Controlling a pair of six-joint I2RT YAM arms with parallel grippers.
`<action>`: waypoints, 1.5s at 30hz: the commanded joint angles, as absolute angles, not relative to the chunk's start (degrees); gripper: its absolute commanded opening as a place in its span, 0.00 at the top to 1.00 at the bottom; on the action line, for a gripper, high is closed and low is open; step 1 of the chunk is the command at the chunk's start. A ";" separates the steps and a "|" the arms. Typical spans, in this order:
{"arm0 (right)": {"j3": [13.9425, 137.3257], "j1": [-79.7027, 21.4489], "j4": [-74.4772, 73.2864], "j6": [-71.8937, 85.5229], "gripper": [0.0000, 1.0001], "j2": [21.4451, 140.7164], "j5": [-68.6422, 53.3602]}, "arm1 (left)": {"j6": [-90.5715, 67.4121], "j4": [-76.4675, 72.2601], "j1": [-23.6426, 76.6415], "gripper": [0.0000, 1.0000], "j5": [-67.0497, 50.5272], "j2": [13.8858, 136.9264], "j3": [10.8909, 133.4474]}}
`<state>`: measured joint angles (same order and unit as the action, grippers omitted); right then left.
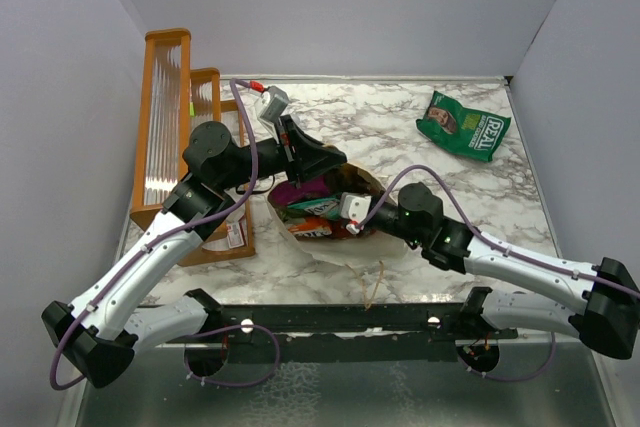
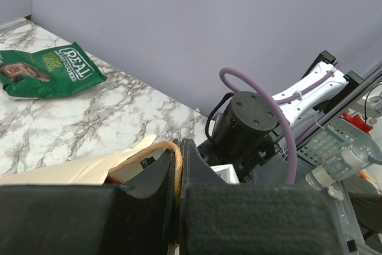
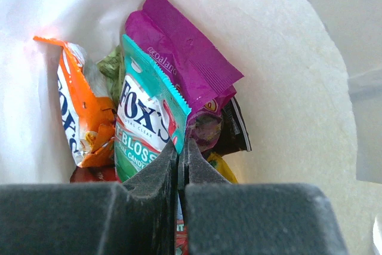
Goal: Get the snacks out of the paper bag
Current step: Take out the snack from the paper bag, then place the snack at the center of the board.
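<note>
2 grips: left tool (image 2: 181, 162) clamps paper bag (image 2: 71, 171) handle (image 2: 156, 147); right tool (image 3: 181, 154) pinches teal packet (image 3: 143, 117) inside.

The left arm (image 1: 150, 257) and right arm (image 1: 520, 267) cover part of the paper bag (image 1: 335, 250) from overhead. From the right wrist, a dark packet (image 3: 236, 126) shows only an edge behind the purple pouch (image 3: 179, 46). A yellow pack (image 3: 221, 168) shows just a corner, and the teal-pink packet (image 3: 143, 111) is hidden at its lower end behind the closed right gripper (image 3: 181, 147). From the left wrist, the green chip bag (image 2: 48, 73), by the far right corner of the table (image 2: 89, 111), is cut by the frame's left edge. The tan handle (image 2: 167, 146) runs out of sight inside the left gripper (image 2: 179, 156).
</note>
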<state>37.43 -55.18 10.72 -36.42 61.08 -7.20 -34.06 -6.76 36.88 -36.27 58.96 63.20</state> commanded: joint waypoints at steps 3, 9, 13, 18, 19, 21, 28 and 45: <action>41.97 -55.54 18.27 -29.85 0.99 57.42 -12.00 | -33.27 -6.09 37.27 1.00 -32.30 57.49 63.24; 45.81 -55.49 17.47 -27.61 0.99 54.32 -11.44 | -32.86 -3.84 37.27 1.00 -26.33 56.17 62.38; 49.22 -55.54 13.14 -27.94 0.99 52.65 -11.16 | -32.81 -2.63 37.28 1.00 -23.21 55.53 62.13; 52.06 -55.55 6.79 -30.95 0.99 48.04 -14.08 | -32.25 -1.14 37.27 1.00 -18.02 54.24 61.95; 52.24 -55.55 6.06 -31.76 0.99 46.94 -15.08 | -32.05 -1.04 37.27 1.00 -17.57 54.01 61.86; 52.80 -55.55 3.95 -33.17 0.99 44.65 -15.67 | -31.99 -0.51 37.31 1.00 -15.96 53.77 61.87; 56.27 -55.55 -1.77 -36.55 0.99 36.79 -11.64 | -31.95 1.31 37.27 1.00 -10.93 53.03 60.83; 56.27 -55.42 33.36 -56.13 0.98 48.57 56.10 | -35.19 3.18 37.24 1.00 -7.76 52.72 60.58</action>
<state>60.51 -55.29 8.21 -41.34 44.16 33.67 -34.17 3.38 36.88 -9.50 54.06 60.51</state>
